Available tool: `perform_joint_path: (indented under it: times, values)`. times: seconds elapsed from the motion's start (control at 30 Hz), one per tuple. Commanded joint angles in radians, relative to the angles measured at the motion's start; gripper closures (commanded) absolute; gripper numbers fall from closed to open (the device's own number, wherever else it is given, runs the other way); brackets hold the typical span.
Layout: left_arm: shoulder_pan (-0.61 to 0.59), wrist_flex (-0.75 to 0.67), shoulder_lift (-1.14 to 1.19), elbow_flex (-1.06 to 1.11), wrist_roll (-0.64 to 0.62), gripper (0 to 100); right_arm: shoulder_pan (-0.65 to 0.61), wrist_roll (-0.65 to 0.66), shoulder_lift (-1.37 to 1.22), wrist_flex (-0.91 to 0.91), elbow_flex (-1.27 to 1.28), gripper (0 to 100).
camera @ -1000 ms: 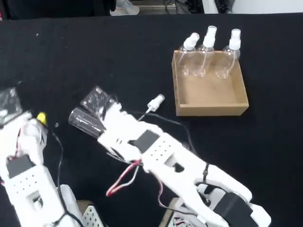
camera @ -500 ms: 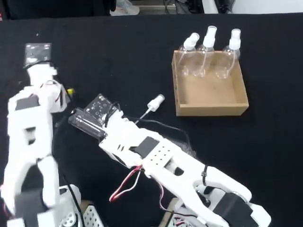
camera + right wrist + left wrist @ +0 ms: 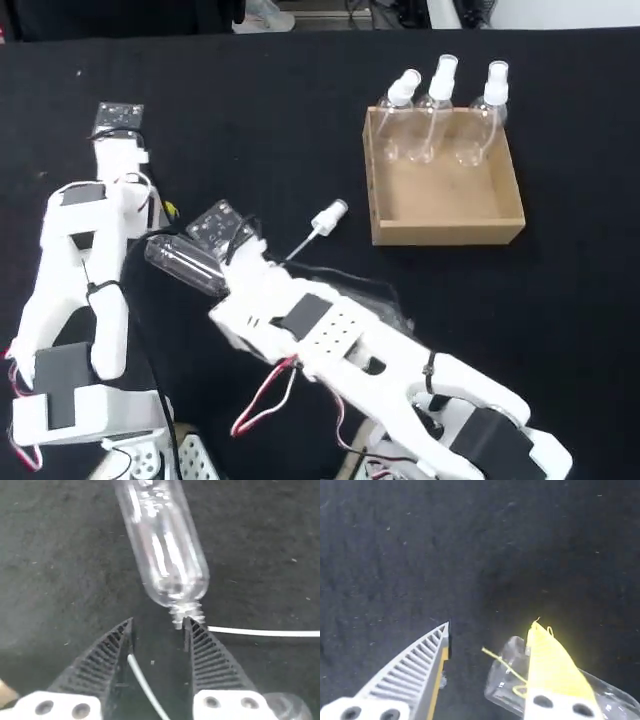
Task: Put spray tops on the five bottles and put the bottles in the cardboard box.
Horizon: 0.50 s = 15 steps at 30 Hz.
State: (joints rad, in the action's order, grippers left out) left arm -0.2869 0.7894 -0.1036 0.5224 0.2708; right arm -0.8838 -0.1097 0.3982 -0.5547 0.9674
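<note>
Threads of the uncapped clear bottle [image 3: 165, 545] sit at the fingertips of the right gripper [image 3: 157, 625], which is spread and empty; the bottle lies on the black table [image 3: 300, 120], its long axis running straight away from that pincer. The left gripper [image 3: 490, 627], likewise released, hovers over the bottle's base end. The spray top [image 3: 328, 217] lies apart, toward the cardboard box [image 3: 445, 235].

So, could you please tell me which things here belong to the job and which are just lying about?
Job: cardboard box; three capped bottles in it; uncapped bottle lying down; loose spray top.
Lying about: oddments at the back.
</note>
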Motion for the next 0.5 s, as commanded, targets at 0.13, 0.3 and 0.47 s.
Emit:
perform_joint_path:
  times: [0.13,0.3,0.47]
  values:
    - [-0.018,0.089,0.005,-0.048,0.011,75,-0.031,-0.005,0.03,0.087,0.031,88.6]
    - [-0.028,0.133,-0.005,-0.01,0.046,75,0.0,-0.014,0.03,0.095,0.03,88.6]
    - [-0.028,0.204,-0.04,0.021,0.054,75,0.058,-0.014,0.03,0.107,0.025,88.6]
